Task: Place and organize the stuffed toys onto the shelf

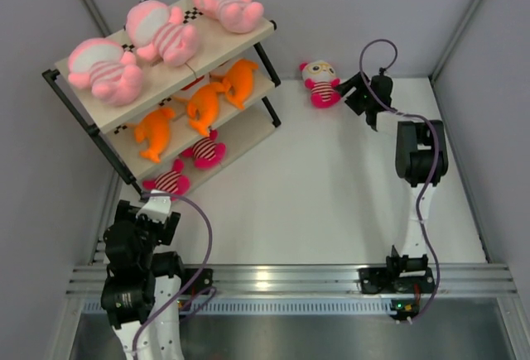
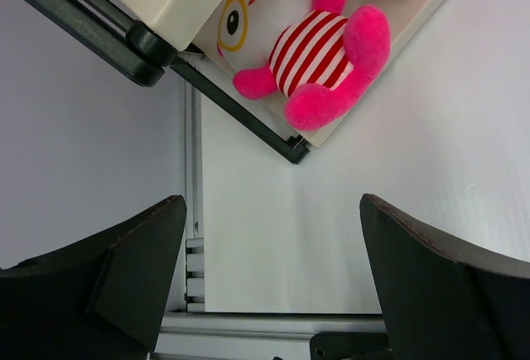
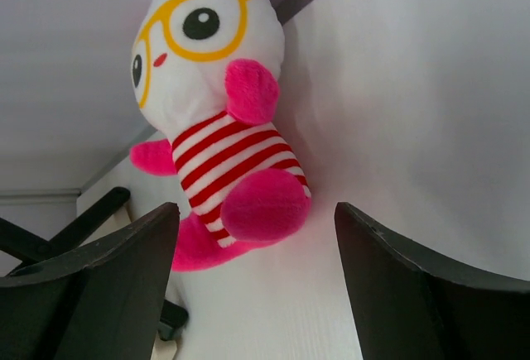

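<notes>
1. The shelf (image 1: 211,41) stood tilted at the far left of the table (image 1: 331,194).
2. Three pink toys (image 1: 161,33) lay in a row on its top board.
3. Three orange fish (image 1: 203,105) lay on the middle board.
4. Two striped dolls (image 1: 205,151) lay on the bottom board, one at its near corner.
5. A third doll (image 1: 319,83) lay on the table to the right of the shelf, well apart from it, near the back wall.
6. The right claw (image 3: 257,219) was released, its jaws wide on either side of this doll's lower end. The right finger was clear of the doll. Whether the left finger touched it could not be told.
7. The left claw (image 2: 272,236) was released and empty, over bare table just beside the shelf's near corner, below the corner doll.
</notes>
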Available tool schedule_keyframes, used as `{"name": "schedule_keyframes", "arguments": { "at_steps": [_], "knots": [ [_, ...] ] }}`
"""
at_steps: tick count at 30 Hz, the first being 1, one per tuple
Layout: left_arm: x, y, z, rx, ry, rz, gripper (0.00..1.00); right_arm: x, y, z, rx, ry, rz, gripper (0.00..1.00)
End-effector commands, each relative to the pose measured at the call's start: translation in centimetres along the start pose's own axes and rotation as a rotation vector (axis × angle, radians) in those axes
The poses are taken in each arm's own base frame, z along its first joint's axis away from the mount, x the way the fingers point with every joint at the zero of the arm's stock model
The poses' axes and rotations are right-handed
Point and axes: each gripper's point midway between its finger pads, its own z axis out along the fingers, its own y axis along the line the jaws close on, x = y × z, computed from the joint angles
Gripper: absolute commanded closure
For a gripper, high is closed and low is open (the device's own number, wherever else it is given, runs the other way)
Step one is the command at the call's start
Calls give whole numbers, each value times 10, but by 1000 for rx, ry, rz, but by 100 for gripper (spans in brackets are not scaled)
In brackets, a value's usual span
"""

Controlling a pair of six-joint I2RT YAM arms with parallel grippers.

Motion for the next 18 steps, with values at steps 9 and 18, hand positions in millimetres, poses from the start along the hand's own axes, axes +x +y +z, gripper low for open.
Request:
{"name": "schedule_keyframes", "arguments": {
  "at_steps": [9, 18],
  "knots": [
    [-12, 6, 8, -16, -45, 16, 8, 14, 9, 30, 18, -88, 71, 53],
    [-14, 7, 6, -27, -65, 21, 8, 8, 73, -66, -161, -63, -261, 100]
  ]
}}
